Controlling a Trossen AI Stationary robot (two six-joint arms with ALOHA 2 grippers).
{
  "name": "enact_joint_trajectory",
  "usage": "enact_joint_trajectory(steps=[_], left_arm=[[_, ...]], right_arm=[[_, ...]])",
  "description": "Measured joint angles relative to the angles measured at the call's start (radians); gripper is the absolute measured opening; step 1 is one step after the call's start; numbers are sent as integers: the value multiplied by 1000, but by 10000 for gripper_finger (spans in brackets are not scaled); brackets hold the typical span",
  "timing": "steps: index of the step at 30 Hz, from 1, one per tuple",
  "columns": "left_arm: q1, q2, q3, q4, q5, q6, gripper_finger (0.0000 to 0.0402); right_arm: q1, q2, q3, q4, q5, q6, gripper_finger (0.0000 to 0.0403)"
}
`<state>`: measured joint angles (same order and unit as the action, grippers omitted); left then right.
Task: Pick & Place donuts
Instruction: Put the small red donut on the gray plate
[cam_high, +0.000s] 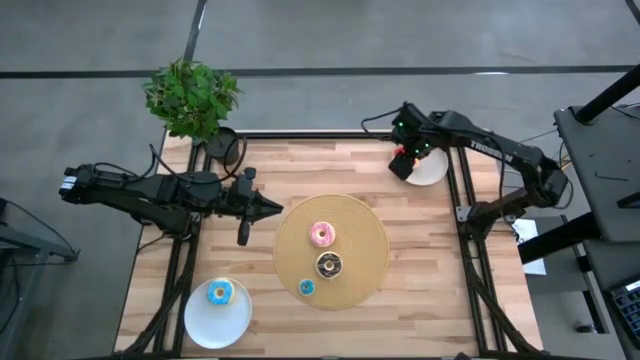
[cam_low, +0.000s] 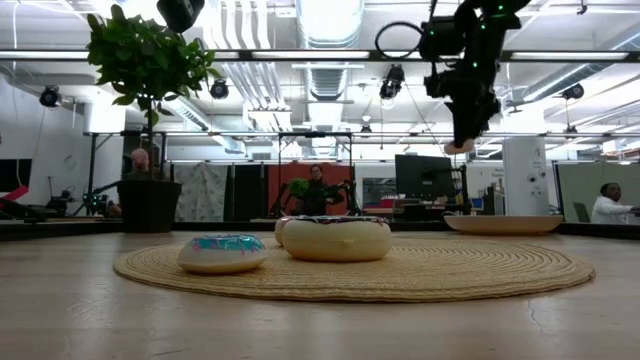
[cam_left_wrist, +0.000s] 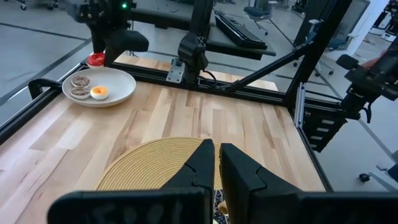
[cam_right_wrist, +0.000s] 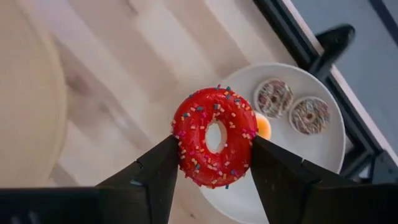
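Note:
My right gripper is at the table's far right, shut on a red sprinkled donut above the left rim of a white plate. That plate holds two small brown-iced donuts and a tiny yellow one. The round tan mat carries a pink donut, a chocolate donut and a tiny blue donut. A light blue donut lies on a second white plate at the near left. My left gripper hovers shut at the mat's left edge, holding nothing. My right gripper pinches the red donut between its two fingers, on opposite sides of the outer rim. The fingers come from above, pointing steeply down. The donut is lifted clear, iced face up, over the table beside the plate's rim.
A potted plant stands at the table's far left corner. Black frame rails run along the table's sides. Bare wood lies between the mat and the far right plate. People stand in the room beyond the table.

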<state>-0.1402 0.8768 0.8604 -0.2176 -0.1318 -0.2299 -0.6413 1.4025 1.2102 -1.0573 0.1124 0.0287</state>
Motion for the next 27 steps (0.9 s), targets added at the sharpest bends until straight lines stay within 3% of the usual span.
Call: enact_joint_trajectory(steps=[10, 27], left_arm=[[1, 0, 0, 0, 0, -1, 0], [0, 0, 0, 0, 0, -2, 0]], right_arm=[[-103, 18, -27, 15, 22, 48, 183], [-252, 18, -219, 164, 21, 307, 190]])
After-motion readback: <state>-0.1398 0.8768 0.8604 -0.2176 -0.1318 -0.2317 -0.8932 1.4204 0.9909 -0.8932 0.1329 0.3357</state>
